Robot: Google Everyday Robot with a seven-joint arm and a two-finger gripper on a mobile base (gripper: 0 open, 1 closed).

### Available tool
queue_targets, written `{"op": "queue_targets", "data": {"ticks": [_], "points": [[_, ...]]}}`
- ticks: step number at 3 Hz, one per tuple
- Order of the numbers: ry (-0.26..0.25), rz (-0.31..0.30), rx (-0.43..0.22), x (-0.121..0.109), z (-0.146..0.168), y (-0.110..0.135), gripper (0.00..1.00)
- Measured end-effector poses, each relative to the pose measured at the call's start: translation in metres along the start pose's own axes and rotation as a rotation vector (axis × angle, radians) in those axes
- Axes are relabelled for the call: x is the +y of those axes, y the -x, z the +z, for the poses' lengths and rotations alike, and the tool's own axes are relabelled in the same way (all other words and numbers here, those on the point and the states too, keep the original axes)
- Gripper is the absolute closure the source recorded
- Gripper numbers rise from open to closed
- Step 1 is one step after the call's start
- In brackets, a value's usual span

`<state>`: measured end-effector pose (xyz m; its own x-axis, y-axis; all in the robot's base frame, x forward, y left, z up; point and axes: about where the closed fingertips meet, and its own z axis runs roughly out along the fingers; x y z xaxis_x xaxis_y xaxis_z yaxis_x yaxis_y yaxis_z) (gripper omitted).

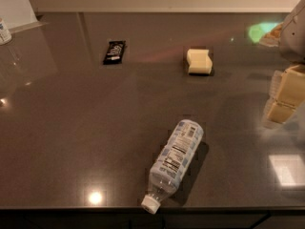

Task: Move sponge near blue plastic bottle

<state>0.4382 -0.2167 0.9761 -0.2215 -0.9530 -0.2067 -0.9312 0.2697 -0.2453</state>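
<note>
The sponge [199, 61] is a small pale yellow foam block with a dented top, lying on the dark countertop [95, 128] toward the back, right of centre. The blue plastic bottle [174, 162] lies on its side near the front edge, with its white cap pointing toward the front left. My gripper [284, 95] hangs at the right edge of the view, with cream blocky fingers, well to the right of the sponge and apart from it. It holds nothing that I can see.
A small black wrapped bar [114, 52] lies at the back, left of the sponge. A white container [4, 31] stands at the far left edge. A pale wall runs along the back of the counter.
</note>
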Motion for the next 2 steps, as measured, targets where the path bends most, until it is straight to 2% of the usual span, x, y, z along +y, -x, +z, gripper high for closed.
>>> {"op": "queue_targets", "data": {"ticks": [1, 2], "points": [[-0.002, 0.000, -0.002, 0.000, 0.000, 0.000, 0.00], [-0.028, 0.039, 0.006, -0.016, 0.015, 0.007, 0.00]]}}
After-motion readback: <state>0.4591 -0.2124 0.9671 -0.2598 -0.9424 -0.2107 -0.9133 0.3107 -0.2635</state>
